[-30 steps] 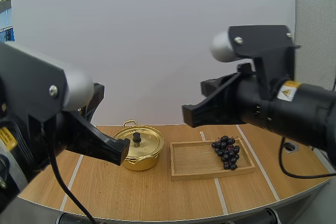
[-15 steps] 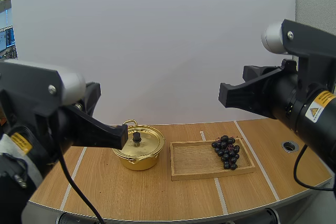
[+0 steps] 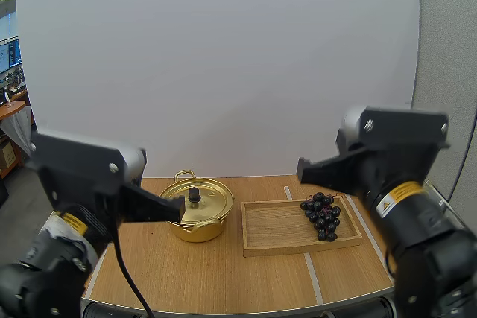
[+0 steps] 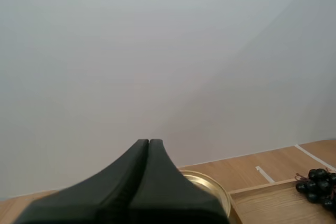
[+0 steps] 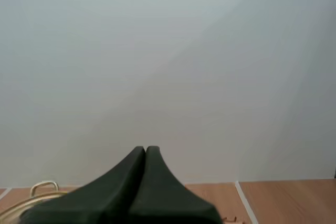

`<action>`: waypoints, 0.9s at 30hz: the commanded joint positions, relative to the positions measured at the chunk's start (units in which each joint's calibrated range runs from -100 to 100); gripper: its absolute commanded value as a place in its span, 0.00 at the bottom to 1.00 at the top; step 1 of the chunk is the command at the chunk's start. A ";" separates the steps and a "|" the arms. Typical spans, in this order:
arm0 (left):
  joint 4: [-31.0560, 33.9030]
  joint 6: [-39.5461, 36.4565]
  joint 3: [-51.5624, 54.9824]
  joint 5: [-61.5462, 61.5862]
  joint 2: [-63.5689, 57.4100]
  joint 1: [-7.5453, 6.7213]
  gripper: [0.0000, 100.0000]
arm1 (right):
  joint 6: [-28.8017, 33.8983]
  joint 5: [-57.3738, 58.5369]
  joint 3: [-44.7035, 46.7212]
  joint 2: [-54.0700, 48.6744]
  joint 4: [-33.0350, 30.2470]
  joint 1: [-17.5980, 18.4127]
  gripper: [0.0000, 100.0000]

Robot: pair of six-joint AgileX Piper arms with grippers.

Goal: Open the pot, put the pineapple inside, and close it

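Leftmost, left claw (image 3: 177, 210): closed on nothing, two matte black fingers (image 4: 137, 153) pressed together into one blunt wedge, tip overlapping the pot's left side in the high view; contact impossible to tell. Next, pot (image 3: 198, 217): round, shiny gold metal, thin loop handle (image 3: 184, 176) at the back, flat lid (image 3: 203, 197) seated on top with a small black knob (image 3: 194, 196). Underneath, pale wood-grain table (image 3: 186, 273) crossed by white tape lines (image 3: 313, 277). Just right of the pot, shallow rectangular wooden tray (image 3: 272, 232), smooth and bare on its left. No pineapple to be seen; instead a bunch of dark, round, glossy grapes (image 3: 322, 217) lying in the tray's right end. Rightmost, right claw (image 3: 300, 170): likewise closed and empty, fingers (image 5: 137, 161) together in a dark wedge, raised above the tray's far edge.
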 commanded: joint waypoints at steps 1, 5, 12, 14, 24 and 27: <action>0.99 0.20 13.30 -18.82 -0.27 1.46 0.00 | -0.57 -18.27 16.13 -0.41 0.39 -0.27 0.00; 0.99 0.20 19.50 -28.70 -0.27 1.46 0.00 | -0.57 -18.47 23.92 -0.41 0.39 -0.27 0.00; 0.99 0.20 28.00 -31.83 -0.27 1.46 0.00 | -0.57 -14.15 27.43 -0.41 0.39 -0.27 0.00; 0.99 0.20 28.00 -28.76 -0.27 1.46 0.00 | -0.57 -14.15 27.43 -0.41 0.39 -0.27 0.00; 6.37 -3.39 28.00 -14.08 -0.27 1.46 0.00 | -0.57 -4.92 27.43 -0.41 -1.12 -0.56 0.00; 10.57 -9.33 28.00 -14.08 -0.27 1.46 0.00 | -0.61 -2.24 27.43 -0.41 -1.12 -0.63 0.00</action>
